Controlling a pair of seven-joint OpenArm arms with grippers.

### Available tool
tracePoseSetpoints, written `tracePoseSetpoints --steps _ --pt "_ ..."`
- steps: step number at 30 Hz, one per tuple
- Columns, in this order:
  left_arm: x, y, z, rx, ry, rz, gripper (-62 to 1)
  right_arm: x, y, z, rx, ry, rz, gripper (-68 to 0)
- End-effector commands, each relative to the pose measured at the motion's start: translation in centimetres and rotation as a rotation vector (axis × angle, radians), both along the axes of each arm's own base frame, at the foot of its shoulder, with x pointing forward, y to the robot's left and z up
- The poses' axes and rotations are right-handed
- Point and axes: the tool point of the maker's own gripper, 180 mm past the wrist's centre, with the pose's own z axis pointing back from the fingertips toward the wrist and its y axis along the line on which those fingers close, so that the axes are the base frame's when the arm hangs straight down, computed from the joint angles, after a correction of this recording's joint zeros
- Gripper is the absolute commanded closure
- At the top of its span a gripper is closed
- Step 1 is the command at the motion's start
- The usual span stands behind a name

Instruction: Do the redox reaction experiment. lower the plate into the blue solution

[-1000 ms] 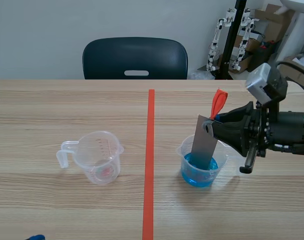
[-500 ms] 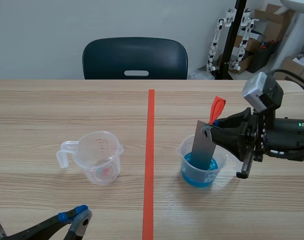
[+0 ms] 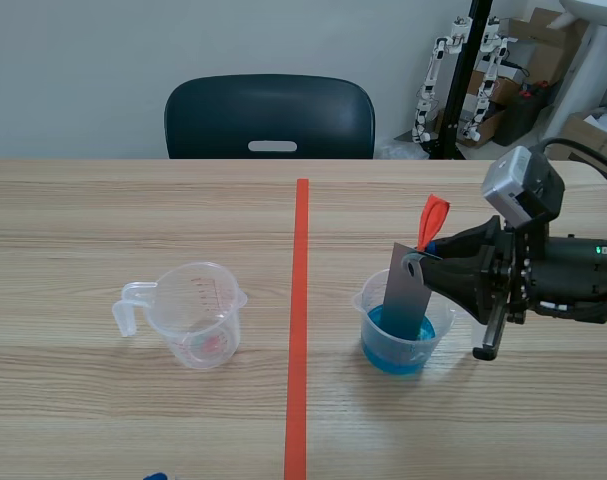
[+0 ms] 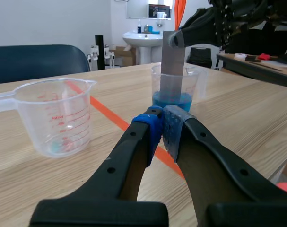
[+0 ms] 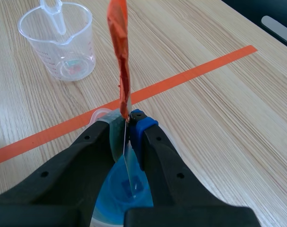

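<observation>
My right gripper (image 3: 424, 262) is clamped on the top of the grey plate (image 3: 406, 297), just below its orange-red tag (image 3: 434, 215). I see the plate standing nearly upright, slightly tilted, inside the clear cup (image 3: 364, 300) beside the tape line (image 3: 299, 300), its lower end dipped in the blue solution (image 3: 383, 352). My left gripper (image 4: 160, 123) hangs low over the table, pads pressed together on nothing. Ahead of it sits a measuring cup (image 4: 53, 116) with red markings, well apart from the other one
</observation>
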Motion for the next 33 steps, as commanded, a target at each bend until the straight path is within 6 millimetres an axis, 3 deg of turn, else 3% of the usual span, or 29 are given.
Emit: tracePoseSetpoints --steps 1,8,29,33 --pt "-0.3 0.1 0.3 0.017 -0.037 -0.015 -1.7 0.8 -0.4 0.9 -0.001 -0.026 -0.006 -0.6" --pt "-1.0 1.0 -1.9 0.052 0.026 -0.014 -1.7 0.7 -1.0 0.7 -0.036 -0.031 0.001 -0.6" --pt "-0.5 2.5 -1.9 0.081 0.014 0.002 -1.7 0.7 -1.0 0.7 -0.034 -0.033 0.001 -0.6" --pt "-0.5 2.7 -1.9 0.086 0.012 -0.001 -11.1 0.7 -1.0 0.7 -0.033 -0.033 0.001 -0.6"
